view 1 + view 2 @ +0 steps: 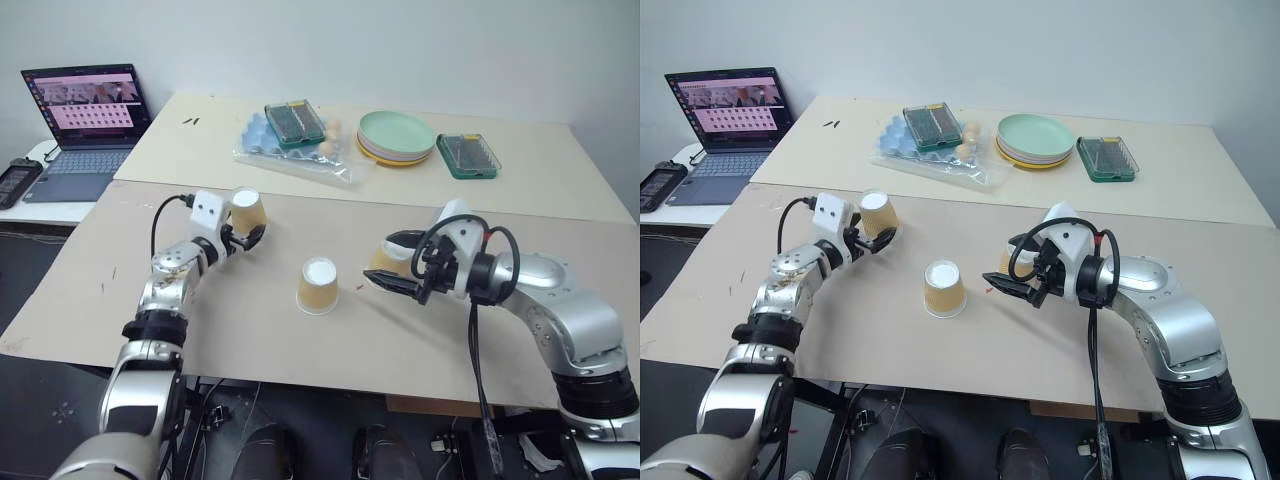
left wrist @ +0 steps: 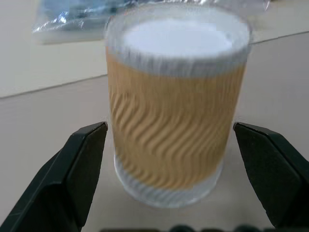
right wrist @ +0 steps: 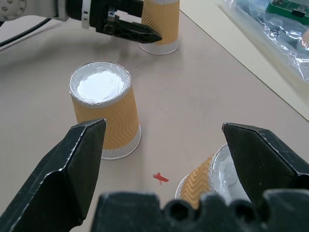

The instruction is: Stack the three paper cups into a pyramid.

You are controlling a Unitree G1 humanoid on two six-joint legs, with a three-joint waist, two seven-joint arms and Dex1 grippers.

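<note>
The left gripper (image 1: 243, 237) stands wide around the far paper cup (image 1: 248, 210); it should close gently mid-wall. The right gripper (image 1: 396, 262) hangs wide, empty.

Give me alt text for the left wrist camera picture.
An upside-down tan paper cup stands on the table, white base up, between the left gripper's open black fingers, which flank it without touching. A clear plastic bag lies behind.

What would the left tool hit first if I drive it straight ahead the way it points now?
Most likely the paper cup standing upside down straight ahead of it. The left tool is open, a finger on each side of that cup, not yet touching. Going on, its palm would meet the cup's side and push it.
</note>
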